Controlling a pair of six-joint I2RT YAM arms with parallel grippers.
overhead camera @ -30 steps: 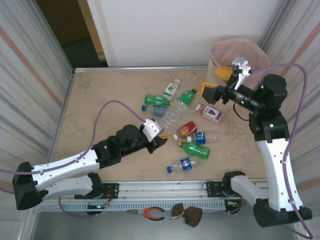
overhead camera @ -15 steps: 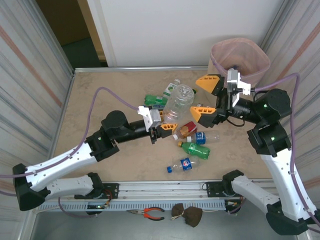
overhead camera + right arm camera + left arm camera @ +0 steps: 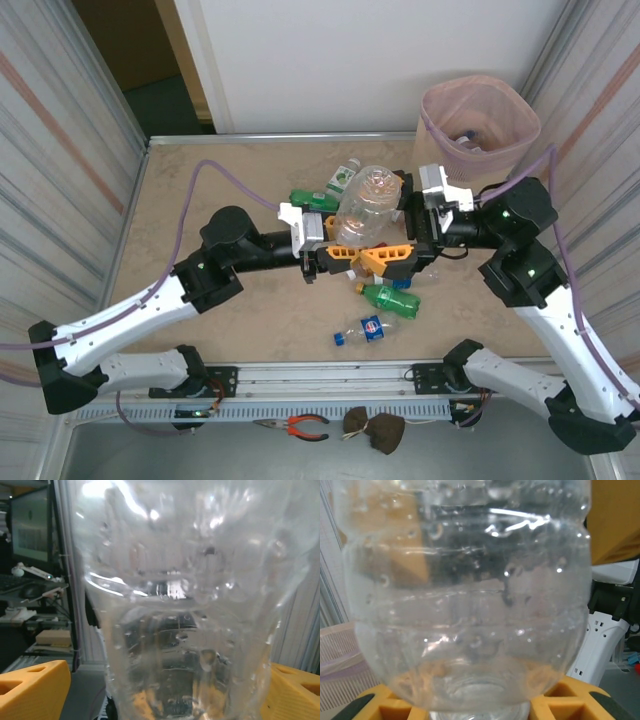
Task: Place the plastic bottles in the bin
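Stretching inward, left fingers (image 3: 340, 256) clamp bottle (image 3: 368, 205).

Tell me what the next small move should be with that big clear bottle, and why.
Probably close the right gripper on the clear bottle. The left gripper is shut on its neck end, holding it up, while the right gripper's fingers stand either side with a gap showing. The bin stands on the right arm's side.

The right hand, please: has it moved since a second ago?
Yes. The right hand has swung away from the bin, leftward and lower in the top view, and now straddles the clear bottle.
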